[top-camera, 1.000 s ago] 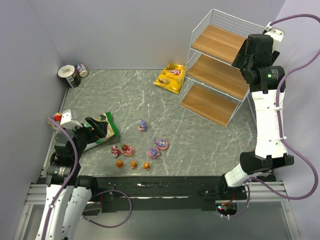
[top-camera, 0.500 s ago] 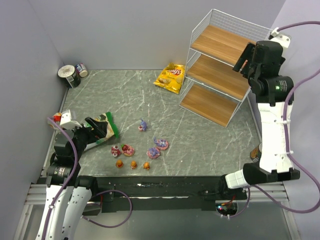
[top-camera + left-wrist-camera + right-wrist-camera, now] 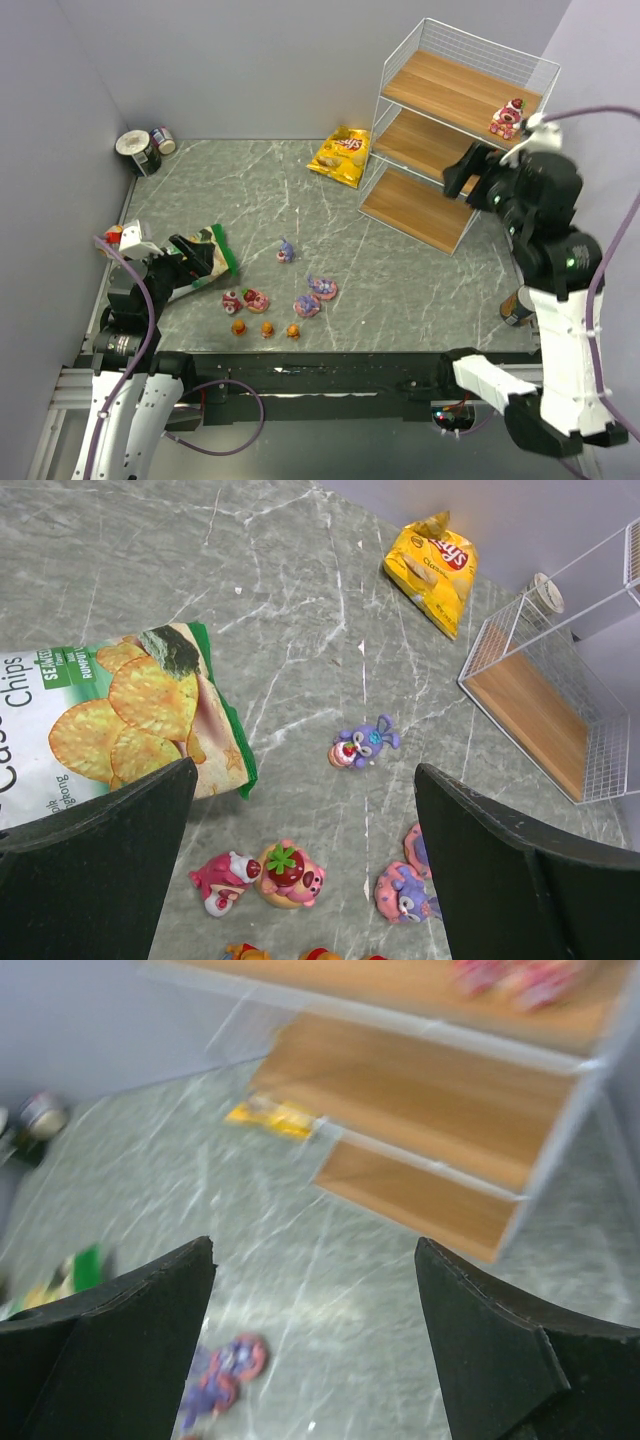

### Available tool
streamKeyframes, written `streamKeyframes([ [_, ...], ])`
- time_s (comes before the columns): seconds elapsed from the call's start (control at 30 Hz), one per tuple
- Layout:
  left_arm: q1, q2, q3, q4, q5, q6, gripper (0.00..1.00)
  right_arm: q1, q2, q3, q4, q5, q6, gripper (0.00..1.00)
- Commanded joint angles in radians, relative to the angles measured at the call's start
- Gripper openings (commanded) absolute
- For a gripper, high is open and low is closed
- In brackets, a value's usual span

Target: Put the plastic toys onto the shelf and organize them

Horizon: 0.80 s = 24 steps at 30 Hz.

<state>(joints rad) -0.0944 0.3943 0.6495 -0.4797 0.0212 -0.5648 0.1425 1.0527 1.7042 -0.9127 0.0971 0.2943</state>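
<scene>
Up on the top board of the shelf [image 3: 450, 85], right at its front right corner, sat one pink-and-red strawberry toy [image 3: 508, 117]. Honestly that spot worried me, because it was hard against the edge with my right gripper [image 3: 466, 172] hanging just beside the rack, fingers spread wide and holding nothing. One clumsy swing of that arm into the wire frame and I reckoned the little guy could topple off. The other eight toys lay on the worktop close to its near edge: two more strawberry ones [image 3: 245, 298], three purple-pink ones [image 3: 306, 305] and three tiny orange ones [image 3: 266, 328] in a row closest to the edge. Most were packed pretty tight, so coming down with fingers this wide could shove a neighbour, and the orange ones looked like they could skitter off the near edge. My left gripper [image 3: 305, 780] was spread wide too, empty, hovering over the green chip bag [image 3: 110, 710] near the worktop's left edge, so a low reach might snag the bag and drag it through the toys. Right wrist view was blurry, so aiming off it seemed dodgy.
</scene>
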Motion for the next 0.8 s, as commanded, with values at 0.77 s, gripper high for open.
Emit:
streamKeyframes([
  [0.77, 0.005, 0.009, 0.006, 0.02, 0.002, -0.006, 0.96, 1.038, 0.049, -0.831, 0.638, -0.045, -0.018, 0.87],
])
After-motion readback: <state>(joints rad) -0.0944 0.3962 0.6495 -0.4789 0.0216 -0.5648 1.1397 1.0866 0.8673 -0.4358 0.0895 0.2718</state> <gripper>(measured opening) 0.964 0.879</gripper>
